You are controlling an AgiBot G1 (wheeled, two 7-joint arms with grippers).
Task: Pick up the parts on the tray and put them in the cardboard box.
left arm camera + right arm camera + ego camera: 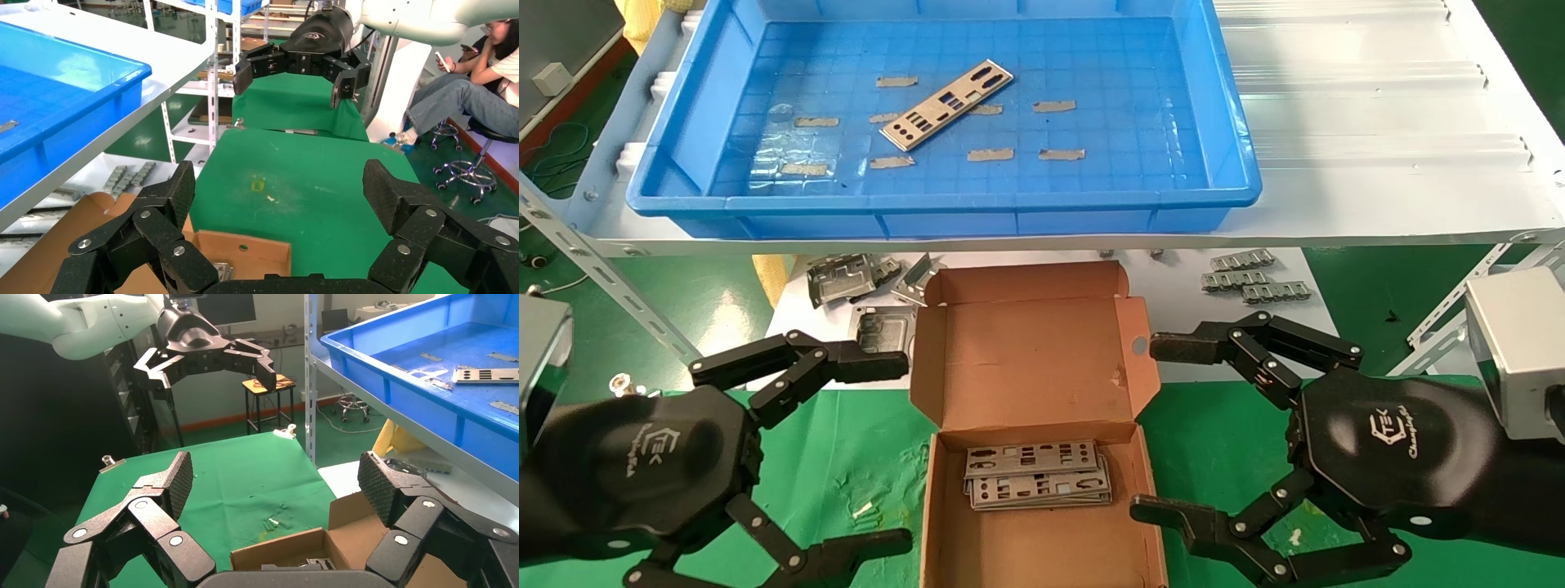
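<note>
One silver-grey punched plate [947, 104] lies slantwise on the floor of the blue tray [666, 122] on the raised shelf; it also shows in the right wrist view [486, 375]. The open cardboard box [1026, 359] sits below on the green cloth, with a stack of plates [1038, 485] inside. My left gripper [891, 449] is open and empty beside the box's left side. My right gripper [1160, 429] is open and empty beside the box's right side. Each wrist view shows the other gripper farther off.
Short grey tape strips [990, 154] are stuck on the tray floor. Folded grey metal brackets [842, 279] and more pieces [1254, 278] lie on the white surface under the shelf. The shelf's slotted metal legs [601, 269] flank the box area.
</note>
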